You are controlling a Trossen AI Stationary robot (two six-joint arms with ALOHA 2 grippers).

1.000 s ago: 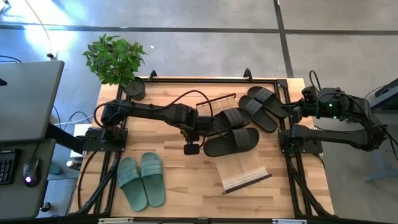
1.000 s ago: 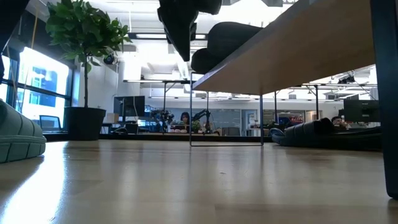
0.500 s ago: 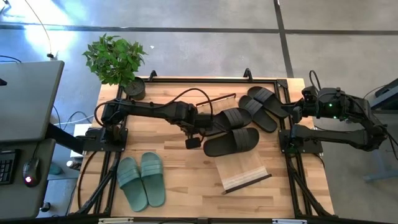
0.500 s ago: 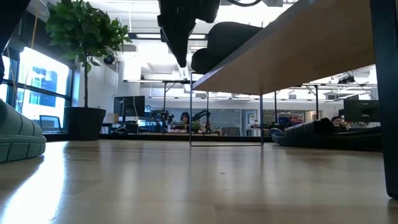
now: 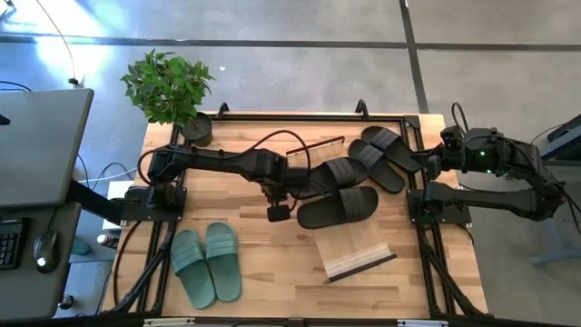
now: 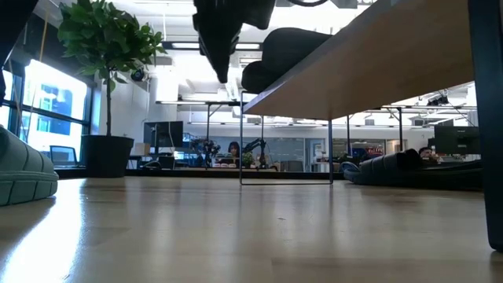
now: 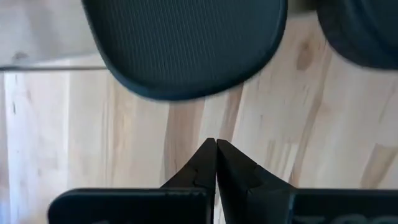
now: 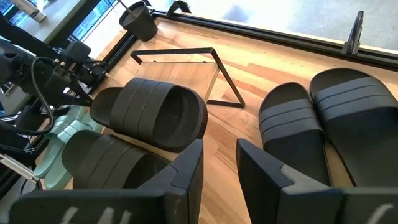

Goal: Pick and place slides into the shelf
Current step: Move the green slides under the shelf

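Note:
Two black slides (image 5: 334, 189) lie side by side on the sloping wood plank of the shelf (image 5: 356, 252), their soles on the plank. In the low view they show on top of the plank (image 6: 287, 47). My left gripper (image 5: 276, 200) hangs shut, pointing down, just left of their heel ends and clear of the table; its closed tips (image 7: 216, 146) show in the left wrist view below one slide's heel (image 7: 186, 50). Another black pair (image 5: 383, 156) lies at the far right, and a green pair (image 5: 207, 263) at the near left. My right gripper (image 8: 219, 155) waits open at the right edge.
A potted plant (image 5: 172, 91) stands at the table's far left corner. The shelf's thin black frame (image 8: 214, 74) juts out on the plank's far side. Bare wood lies between the green pair and the shelf (image 5: 272, 263).
My left gripper has stayed shut in place beside the slides' heels and has turned a little at the wrist; its tips have swung slightly sideways in the low view. The slides have not moved.

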